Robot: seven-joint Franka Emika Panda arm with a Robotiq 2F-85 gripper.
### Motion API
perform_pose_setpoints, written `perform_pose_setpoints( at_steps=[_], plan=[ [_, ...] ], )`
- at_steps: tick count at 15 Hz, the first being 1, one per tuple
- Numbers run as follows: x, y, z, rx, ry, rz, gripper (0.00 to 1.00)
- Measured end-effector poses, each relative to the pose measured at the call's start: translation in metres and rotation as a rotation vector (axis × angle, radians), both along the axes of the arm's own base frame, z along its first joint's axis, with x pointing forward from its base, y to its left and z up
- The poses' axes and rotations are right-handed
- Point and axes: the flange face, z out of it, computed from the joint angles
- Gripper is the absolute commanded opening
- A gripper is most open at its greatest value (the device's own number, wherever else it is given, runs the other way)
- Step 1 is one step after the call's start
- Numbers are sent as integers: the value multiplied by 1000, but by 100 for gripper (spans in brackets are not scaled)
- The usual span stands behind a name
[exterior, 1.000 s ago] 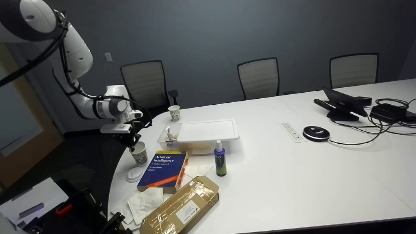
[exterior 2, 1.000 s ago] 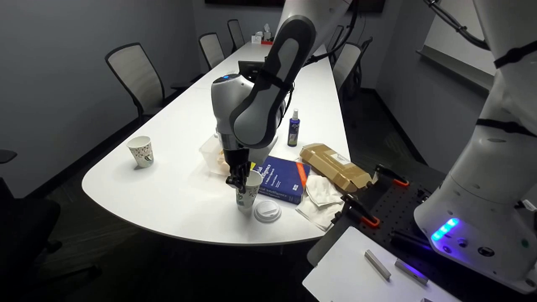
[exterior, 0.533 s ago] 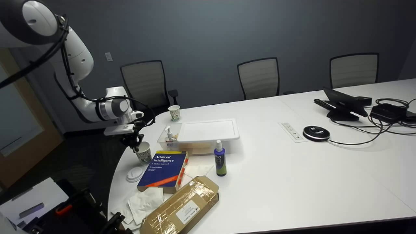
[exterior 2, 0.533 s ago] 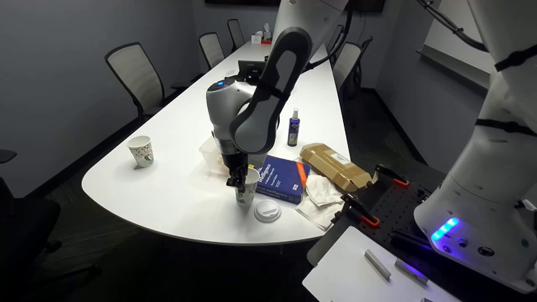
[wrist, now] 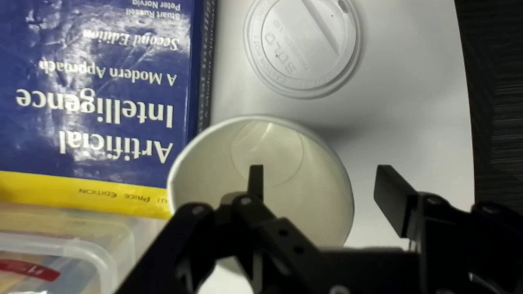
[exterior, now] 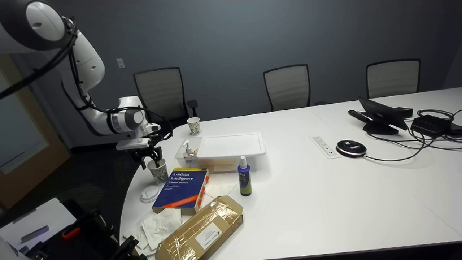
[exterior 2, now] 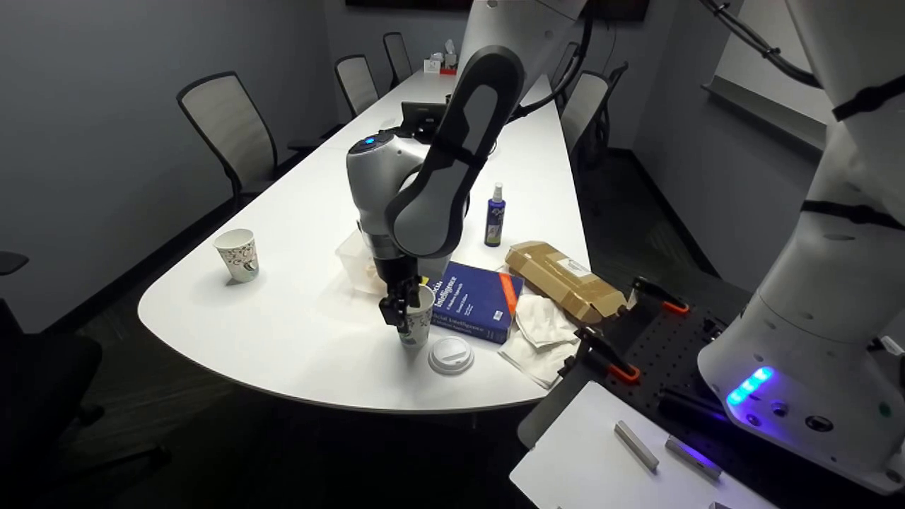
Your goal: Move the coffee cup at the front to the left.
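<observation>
The coffee cup (exterior: 160,175), pale paper with a leafy print, stands upright near the table's rounded end in both exterior views. Looking down into it, the wrist view shows its round rim and whitish inside (wrist: 302,204). My gripper (wrist: 320,179) is open over the cup's edge. One of its fingers (wrist: 256,179) overlaps the cup's mouth, and the opposite finger (wrist: 392,200) is outside, apart from the wall. The cup's near rim is hidden behind the gripper. A similar paper cup (exterior 2: 238,256) stands farther off on the table.
A white lid (wrist: 304,45) lies close to the cup. Beside it is a thick blue book (exterior: 184,187), and a clear plastic bin (exterior: 231,146) with a white cover sits behind. A spray bottle (exterior: 244,177), cardboard box (exterior: 202,229) and napkins (exterior 2: 544,332) are nearby.
Cup and gripper have shifted a little toward the book side, away from the table's edge. The fingers, together at the cup's rim before, have spread apart and let go.
</observation>
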Motion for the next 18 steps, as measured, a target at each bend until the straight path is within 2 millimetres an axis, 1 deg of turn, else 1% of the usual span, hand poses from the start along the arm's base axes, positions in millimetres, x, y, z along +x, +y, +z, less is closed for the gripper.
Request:
perform_pose_setpoints(
  at_steps=[3, 5, 7, 9, 11, 13, 16, 18],
  plan=[
    [9, -3, 19, 20, -3, -44, 100],
    [18, -10, 40, 40, -13, -89, 100],
    [30, -22, 67, 60, -22, -156, 100],
    [43, -44, 100, 73, -39, -238, 100],
    [55, -73, 130, 71, -63, -343, 100],
    [64, -105, 154, 66, -81, -457, 100],
    [72, -148, 178, 71, -90, -600, 100],
    [75, -168, 187, 76, -99, -664, 100]
  ],
)
